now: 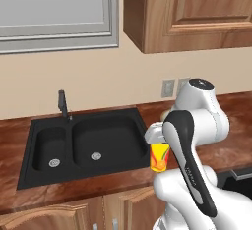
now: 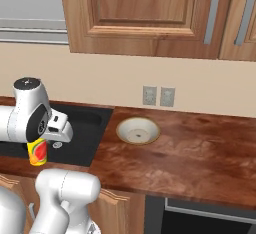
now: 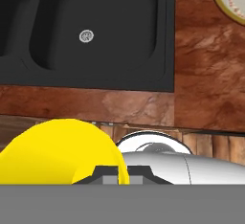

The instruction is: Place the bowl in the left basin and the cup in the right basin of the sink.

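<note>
My gripper [image 1: 158, 147] is shut on the cup [image 1: 159, 158], a yellow tumbler with an orange-red mark, and holds it in the air over the counter's front edge by the sink's near right corner. From the hand, the cup [image 3: 57, 153] bulks large and close at the bottom. The black sink has the narrow left basin [image 1: 45, 143] and the wide right basin [image 1: 110, 133], each with a silver drain; the right basin [image 3: 115, 17] lies ahead of the hand. The bowl [image 2: 137, 130], cream with a tan rim, sits on the counter just right of the sink.
A slim black faucet [image 1: 62, 104] stands behind the basins. Wooden wall cabinets [image 2: 145, 13] hang overhead, and two outlets [image 2: 158, 96] sit on the wall behind the bowl. The brown counter [image 2: 200, 148] stretches to the right, with a dark appliance front [image 2: 210, 218] below it.
</note>
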### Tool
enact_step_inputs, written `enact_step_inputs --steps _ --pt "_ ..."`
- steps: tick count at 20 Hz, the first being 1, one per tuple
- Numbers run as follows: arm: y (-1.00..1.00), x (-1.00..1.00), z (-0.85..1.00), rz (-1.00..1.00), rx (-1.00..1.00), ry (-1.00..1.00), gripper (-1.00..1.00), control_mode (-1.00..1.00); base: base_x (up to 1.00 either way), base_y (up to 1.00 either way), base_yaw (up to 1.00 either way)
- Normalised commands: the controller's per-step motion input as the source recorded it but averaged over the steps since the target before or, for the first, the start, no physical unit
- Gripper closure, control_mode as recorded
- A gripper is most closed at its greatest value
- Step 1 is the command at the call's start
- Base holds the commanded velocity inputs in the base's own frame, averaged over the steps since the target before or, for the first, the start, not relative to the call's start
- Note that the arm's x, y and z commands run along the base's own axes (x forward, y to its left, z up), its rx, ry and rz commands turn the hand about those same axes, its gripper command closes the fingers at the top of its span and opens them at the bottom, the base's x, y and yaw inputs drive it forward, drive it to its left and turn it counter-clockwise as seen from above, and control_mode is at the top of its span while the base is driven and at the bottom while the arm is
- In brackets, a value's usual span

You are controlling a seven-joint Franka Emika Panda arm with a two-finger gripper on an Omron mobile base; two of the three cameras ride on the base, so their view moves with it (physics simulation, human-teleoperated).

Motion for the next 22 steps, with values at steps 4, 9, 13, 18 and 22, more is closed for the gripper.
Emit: enact_step_inputs --steps 4,9,13,18,22 --pt "0.0 0.0 0.0 0.0 0.0 0.0 1.0 1.0 0.36 0.0 0.0" --pt "0.0 0.04 0.0 0.0 0.0 0.0 1.0 -1.0 0.23 0.0 0.0" --pt "0.0 0.25 0.0 0.0 0.0 0.0 1.0 -1.0 0.0 0.0 0.0" --pt "0.01 0.52 0.0 0.0 0.0 -0.03 1.0 -1.0 0.0 0.0 0.0" --pt "0.13 0.5 0.0 0.0 -0.01 -0.1 1.0 -1.0 0.0 0.0 0.0"
